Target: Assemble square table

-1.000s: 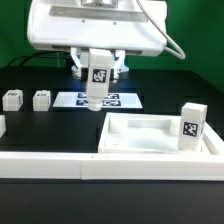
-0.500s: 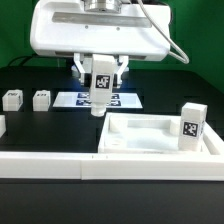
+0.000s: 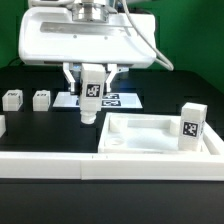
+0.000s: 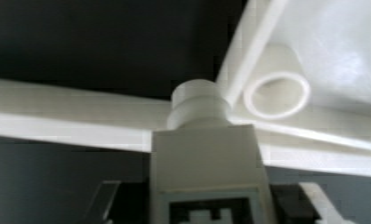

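Short white tagged block leg [image 3: 90, 95] stood upright, clenched in my jaws, hung above the black bench [image 3: 45, 125], just beside the white plastic square tabletop [image 3: 150, 140] at its corner on the exterior view's left, round corner socket [image 4: 274, 97] lay near the leg's tip, second leg [image 3: 191, 124] stood at the tabletop's edge on the exterior view's right.

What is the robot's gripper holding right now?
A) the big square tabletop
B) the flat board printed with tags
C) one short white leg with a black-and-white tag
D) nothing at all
C: the gripper is shut on the leg, which hangs in the air near a corner of the tabletop; the tabletop itself lies on the table, not gripped.
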Tool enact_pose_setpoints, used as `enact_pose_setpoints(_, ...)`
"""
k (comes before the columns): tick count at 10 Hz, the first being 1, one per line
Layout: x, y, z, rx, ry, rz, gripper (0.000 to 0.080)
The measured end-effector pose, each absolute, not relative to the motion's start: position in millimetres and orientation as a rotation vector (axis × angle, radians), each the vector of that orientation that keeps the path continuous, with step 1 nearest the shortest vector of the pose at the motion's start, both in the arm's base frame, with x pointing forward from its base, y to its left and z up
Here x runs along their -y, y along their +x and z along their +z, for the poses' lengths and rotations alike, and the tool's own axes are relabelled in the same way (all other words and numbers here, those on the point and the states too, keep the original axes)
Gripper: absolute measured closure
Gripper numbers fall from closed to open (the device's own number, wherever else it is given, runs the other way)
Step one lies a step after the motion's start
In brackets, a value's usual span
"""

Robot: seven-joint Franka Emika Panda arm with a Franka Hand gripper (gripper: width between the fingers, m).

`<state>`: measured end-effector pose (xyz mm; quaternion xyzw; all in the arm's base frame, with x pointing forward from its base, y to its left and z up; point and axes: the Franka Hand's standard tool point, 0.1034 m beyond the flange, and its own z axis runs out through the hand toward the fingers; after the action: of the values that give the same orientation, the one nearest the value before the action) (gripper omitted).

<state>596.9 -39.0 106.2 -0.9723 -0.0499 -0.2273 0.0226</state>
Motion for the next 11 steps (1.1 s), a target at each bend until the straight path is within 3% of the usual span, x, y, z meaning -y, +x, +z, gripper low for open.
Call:
enact_pose_setpoints(4,2.8,611.8,104.7,0.038,-2.951,-0.698,0.0509)
enact_pose_setpoints(8,-11.1,603.5,71.5,-0.158,-2.958,-0.661,0.0509)
enact_pose_setpoints(11,-6.4,603.6,78.8,-0.186,-2.993,-0.695,0.0509)
